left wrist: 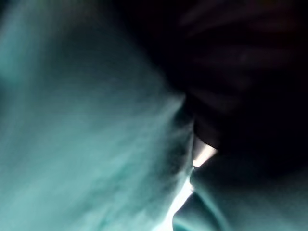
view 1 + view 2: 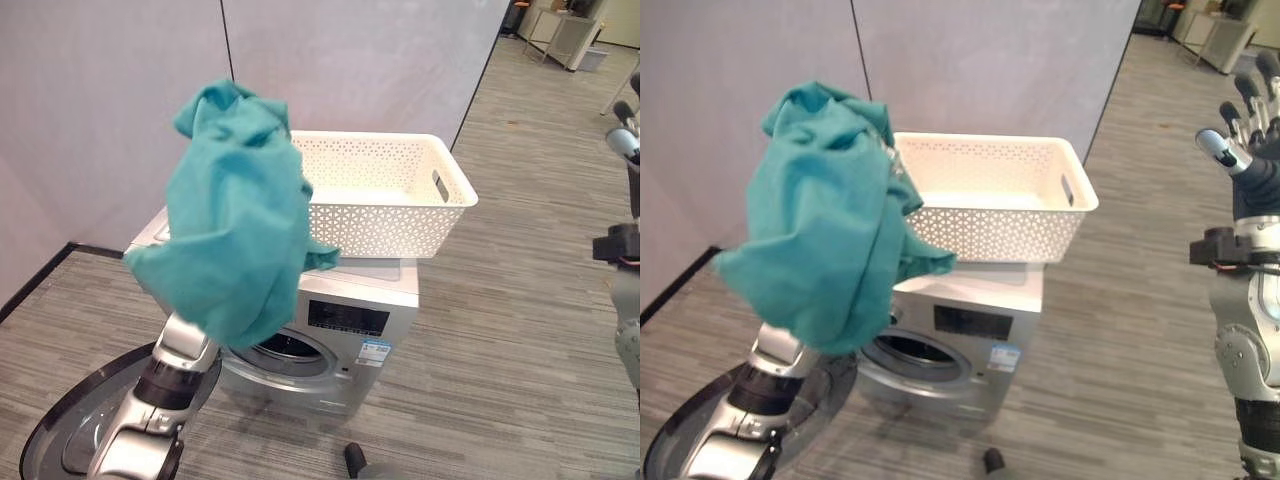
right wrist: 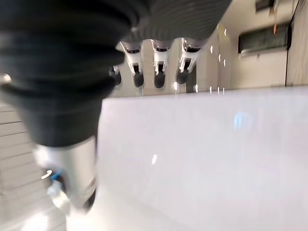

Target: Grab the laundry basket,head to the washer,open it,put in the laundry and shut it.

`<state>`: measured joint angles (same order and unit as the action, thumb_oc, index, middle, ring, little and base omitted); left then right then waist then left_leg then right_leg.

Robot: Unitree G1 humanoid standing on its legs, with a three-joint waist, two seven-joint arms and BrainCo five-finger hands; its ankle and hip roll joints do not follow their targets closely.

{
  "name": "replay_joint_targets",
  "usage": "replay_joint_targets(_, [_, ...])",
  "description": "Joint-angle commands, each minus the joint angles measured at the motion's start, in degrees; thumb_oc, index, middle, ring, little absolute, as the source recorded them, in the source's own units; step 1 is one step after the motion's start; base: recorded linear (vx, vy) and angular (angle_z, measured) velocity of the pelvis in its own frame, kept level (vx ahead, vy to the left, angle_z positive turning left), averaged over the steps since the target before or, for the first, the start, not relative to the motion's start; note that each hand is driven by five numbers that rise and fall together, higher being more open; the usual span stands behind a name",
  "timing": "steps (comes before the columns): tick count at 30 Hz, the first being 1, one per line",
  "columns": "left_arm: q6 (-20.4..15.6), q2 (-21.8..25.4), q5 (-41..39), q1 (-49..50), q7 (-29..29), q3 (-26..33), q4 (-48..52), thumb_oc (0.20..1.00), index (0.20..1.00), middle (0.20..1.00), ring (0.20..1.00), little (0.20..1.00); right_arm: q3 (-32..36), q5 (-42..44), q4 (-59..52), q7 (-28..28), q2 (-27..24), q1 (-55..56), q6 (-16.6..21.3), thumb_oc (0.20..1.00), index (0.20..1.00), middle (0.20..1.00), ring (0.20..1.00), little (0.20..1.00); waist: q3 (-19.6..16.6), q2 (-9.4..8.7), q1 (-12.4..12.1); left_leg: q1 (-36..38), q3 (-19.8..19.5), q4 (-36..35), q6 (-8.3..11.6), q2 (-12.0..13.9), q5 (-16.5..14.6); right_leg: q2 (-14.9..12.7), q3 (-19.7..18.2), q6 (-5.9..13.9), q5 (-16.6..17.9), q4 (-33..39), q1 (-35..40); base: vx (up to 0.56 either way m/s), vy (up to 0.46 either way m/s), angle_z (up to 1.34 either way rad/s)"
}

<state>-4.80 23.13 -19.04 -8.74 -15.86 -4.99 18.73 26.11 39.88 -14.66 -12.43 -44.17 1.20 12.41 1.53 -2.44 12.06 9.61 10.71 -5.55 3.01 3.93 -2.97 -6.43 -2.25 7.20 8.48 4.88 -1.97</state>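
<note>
Crumpled teal cloth [image 2: 235,225] hides left hand's fingers; right hand [image 2: 1252,125] fingers spread.

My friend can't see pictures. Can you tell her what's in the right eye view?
A big teal cloth hangs over the robot's raised left arm, hiding that robot hand. Behind it, a white laundry basket sits on a silver washer whose round door is open.

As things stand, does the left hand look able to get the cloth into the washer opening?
Probably yes: the door is swung open, the washer opening sits below the raised teal cloth, and nothing blocks the way down.
</note>
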Motion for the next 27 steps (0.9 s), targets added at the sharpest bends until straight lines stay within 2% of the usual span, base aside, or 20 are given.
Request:
replay_joint_targets(1, [-4.12, 4.27, 2.79, 3.95, 2.85, 2.94, 2.94, 0.200, 0.200, 0.200, 0.200, 0.200, 3.85, -15.86, 2.75, -9.46, 1.25, 0.91, -0.48, 1.000, 1.000, 1.000, 1.000, 1.000, -0.85, 0.26, -2.09, 0.42, -1.29, 0.55, -2.11, 0.60, -5.18, -2.40, 1.51, 3.15, -5.59, -5.61, -1.23, 0.06, -0.015, -0.17])
replay_joint_targets(3, [-5.07, 4.32, 3.45, 9.63, 2.87, 5.96, 5.15, 0.200, 0.200, 0.200, 0.200, 0.200, 6.98, -22.33, 6.25, -13.58, 3.03, 4.36, -2.06, 1.000, 1.000, 1.000, 1.000, 1.000, -0.35, 0.08, -3.27, -0.05, -1.80, 0.55, -2.13, 0.62, -4.79, -2.68, 2.24, 2.86, -5.44, -5.34, -1.04, 0.01, -0.034, -0.03])
replay_joint_targets(4, [-4.95, 4.32, 3.45, 10.02, 2.89, 5.98, 5.49, 0.200, 0.200, 0.200, 0.200, 0.200, 6.87, -22.51, 6.21, -13.75, 3.10, 4.51, -2.03, 1.000, 1.000, 1.000, 1.000, 1.000, -0.54, 0.05, -3.16, -0.07, -1.92, 0.55, -2.12, 0.62, -4.78, -2.71, 2.38, 2.85, -5.44, -5.26, -0.95, 0.05, -0.025, 0.33])
replay_joint_targets(6, [-7.35, 3.71, 5.92, 17.81, 0.62, 10.85, 8.95, 0.200, 0.200, 0.200, 0.200, 0.200, 10.88, -37.97, 14.69, -24.41, 8.73, 10.26, -7.55, 1.000, 1.000, 1.000, 1.000, 1.000, 0.51, 0.35, -5.76, -0.98, -4.09, 0.68, -2.32, 0.60, -4.99, -3.00, 4.50, 2.68, -6.11, -4.67, -0.04, 0.05, -0.052, 0.41])
replay_joint_targets(7, [-8.70, 3.52, 7.52, 20.54, -1.01, 12.28, 9.38, 0.200, 0.200, 0.200, 0.200, 0.200, 10.34, -40.94, 21.04, -28.50, 10.79, 11.62, -8.76, 1.000, 1.000, 1.000, 1.000, 1.000, 0.93, 0.26, -6.96, -1.66, -5.16, 0.69, -2.34, 0.47, -4.58, -3.29, 5.50, 2.65, -6.06, -4.29, 0.14, 0.03, -0.060, 0.68])
replay_joint_targets(9, [-9.39, 4.01, 8.37, 22.32, -1.53, 12.44, 7.87, 0.200, 0.200, 0.200, 0.200, 0.200, 8.78, -38.78, 29.80, -30.54, 14.26, 12.80, -7.95, 1.000, 1.000, 1.000, 1.000, 1.000, 1.51, 0.28, -7.38, -2.15, -6.31, 0.69, -2.23, 0.52, -4.74, -3.40, 6.61, 2.76, -6.75, -4.21, 0.53, 0.02, -0.048, 0.80])
replay_joint_targets(10, [-9.18, 4.35, 8.81, 23.06, -1.65, 10.95, 4.86, 0.200, 0.200, 0.200, 0.200, 0.200, 5.36, -35.29, 37.91, -30.49, 17.15, 11.94, -8.36, 1.000, 1.000, 1.000, 1.000, 1.000, 2.44, 0.46, -8.02, -2.76, -6.76, 0.84, -2.07, 0.53, -4.42, -3.55, 7.19, 2.69, -6.73, -4.22, 0.42, -0.02, -0.040, 0.38])
replay_joint_targets(11, [-9.40, 4.57, 8.81, 22.87, -1.74, 10.94, 4.50, 0.200, 0.200, 0.200, 0.200, 0.200, 5.07, -34.89, 38.78, -30.49, 16.93, 11.59, -7.80, 1.000, 1.000, 1.000, 1.000, 1.000, 2.41, 0.29, -7.87, -2.86, -6.87, 0.87, -2.07, 0.50, -4.42, -3.59, 7.29, 2.70, -6.78, -4.22, 0.39, -0.03, -0.055, 0.25])
replay_joint_targets(13, [-8.07, 3.56, 6.61, 21.75, -0.19, 3.81, -6.88, 0.200, 0.200, 0.200, 0.200, 0.200, -4.63, -25.56, 56.57, -24.99, 21.47, 6.25, -7.43, 1.000, 1.000, 1.000, 1.000, 1.000, 4.53, 0.73, -8.78, -4.23, -7.03, 1.42, -1.66, 0.37, -3.57, -3.91, 8.10, 2.43, -6.51, -4.31, -0.30, -0.05, -0.042, 0.11])
replay_joint_targets(16, [-7.37, 2.15, 5.02, 21.36, 0.46, 1.01, -12.63, 0.200, 0.200, 0.200, 0.200, 0.200, -9.91, -20.98, 63.81, -20.97, 24.56, 2.65, -6.96, 1.000, 1.000, 1.000, 1.000, 1.000, 5.81, 1.42, -9.20, -5.08, -6.98, 1.34, -1.41, 0.34, -3.19, -4.10, 8.54, 2.45, -6.55, -4.01, -0.88, -0.02, -0.020, -0.04])
replay_joint_targets(19, [-6.42, 0.70, 2.37, 22.34, 1.90, -0.80, -16.16, 0.200, 0.200, 0.200, 0.200, 0.200, -13.29, -16.05, 66.35, -17.56, 27.83, 1.11, -6.43, 1.000, 1.000, 1.000, 1.000, 1.000, 7.36, 2.05, -9.47, -6.48, -6.83, 1.06, -1.00, 0.43, -2.18, -4.10, 8.70, 2.36, -6.18, -3.55, -2.13, -0.02, -0.018, -0.03])
replay_joint_targets(22, [-6.21, 0.13, 1.34, 22.42, 2.61, -2.24, -18.54, 0.200, 0.200, 0.200, 0.200, 0.200, -16.64, -15.30, 67.21, -15.90, 29.53, 0.26, -6.51, 1.000, 1.000, 1.000, 1.000, 1.000, 8.66, 2.57, -9.55, -7.67, -6.85, 0.85, -0.71, 0.41, -1.47, -4.18, 8.95, 2.32, -5.83, -3.30, -3.18, -0.05, -0.016, 0.03])
replay_joint_targets(27, [-7.04, -3.86, -2.59, 15.69, 0.02, -9.28, -27.29, 0.200, 0.200, 0.200, 0.200, 0.200, -29.73, -18.53, 63.37, -14.82, 32.51, -3.36, -7.49, 1.000, 1.000, 1.000, 1.000, 1.000, 14.80, 3.16, -9.09, -15.37, -6.32, 1.32, 0.38, 0.93, 1.41, -4.24, 8.89, 1.97, -4.21, -3.18, -10.04, -0.12, -0.056, 0.03])
